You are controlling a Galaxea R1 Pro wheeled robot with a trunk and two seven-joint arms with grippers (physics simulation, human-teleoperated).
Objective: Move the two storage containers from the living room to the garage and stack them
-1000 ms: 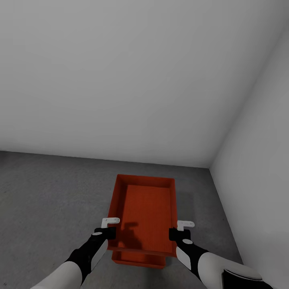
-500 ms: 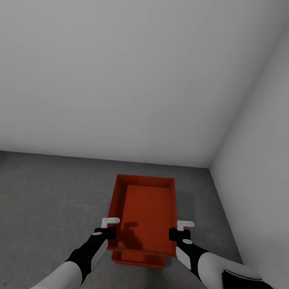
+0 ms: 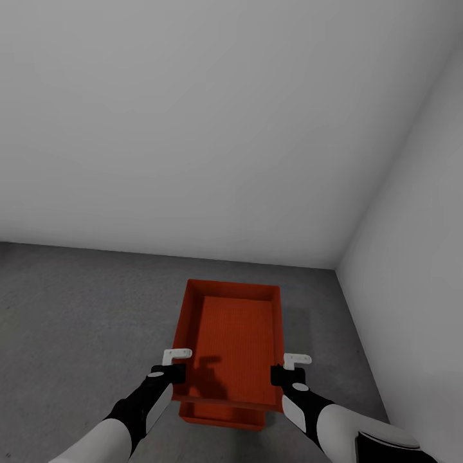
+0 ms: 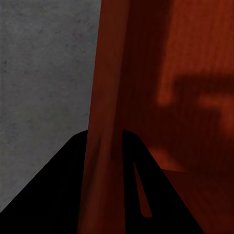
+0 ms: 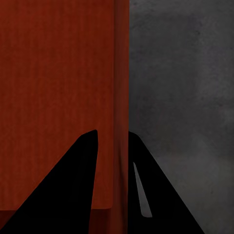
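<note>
Upper container (image 3: 235, 341) is held over lower container (image 3: 222, 417) on the garage floor (image 3: 77, 321), not yet seated. Left gripper (image 3: 175, 368) and right gripper (image 3: 287, 370) each pinch a side wall; lowering and release remain.

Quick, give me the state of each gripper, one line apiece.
Left gripper: shut on the upper container's left side wall.
Right gripper: shut on the same container's right side wall.
</note>
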